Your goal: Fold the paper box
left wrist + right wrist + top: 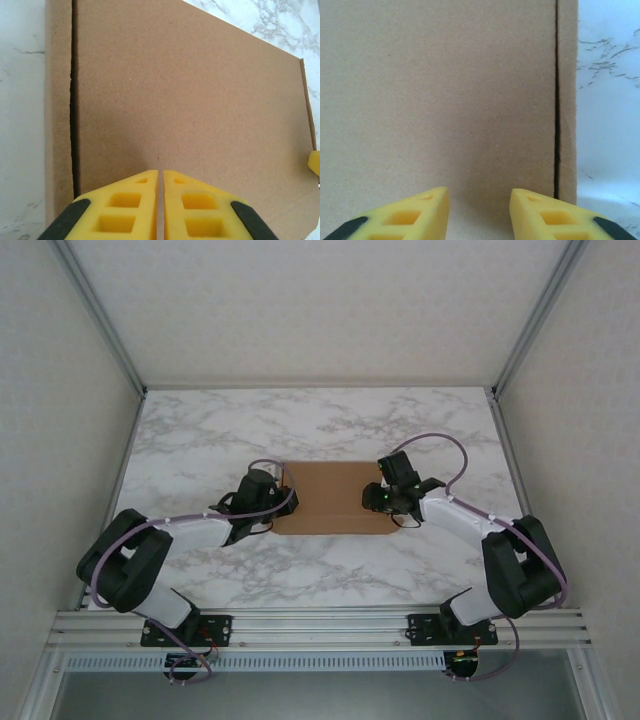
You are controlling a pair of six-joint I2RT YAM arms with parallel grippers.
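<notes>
**Paper Box Flat on Bench, One Gripper at Each Short End**

Both arm bases are bolted at the bench edge nearest the camera, well short of the paper box. Each arm reaches forward and inward toward the box.

The left gripper is at the left short end of the box. In the left wrist view, the left gripper has its yellow fingers drawn together, leaving only a thin line between them. Nothing is visible between the fingers, and their tips are over the brown top face of the box.

The right gripper is at the right short end of the box. In the right wrist view, the right gripper has its fingers apart, with bare cardboard showing through the gap.

The box lies flat and closed at the middle of the bench. A dark slit runs parallel to each short edge of the box, setting off a narrow strip.

Beyond the box, white marbled bench surface extends to the back wall.
</notes>
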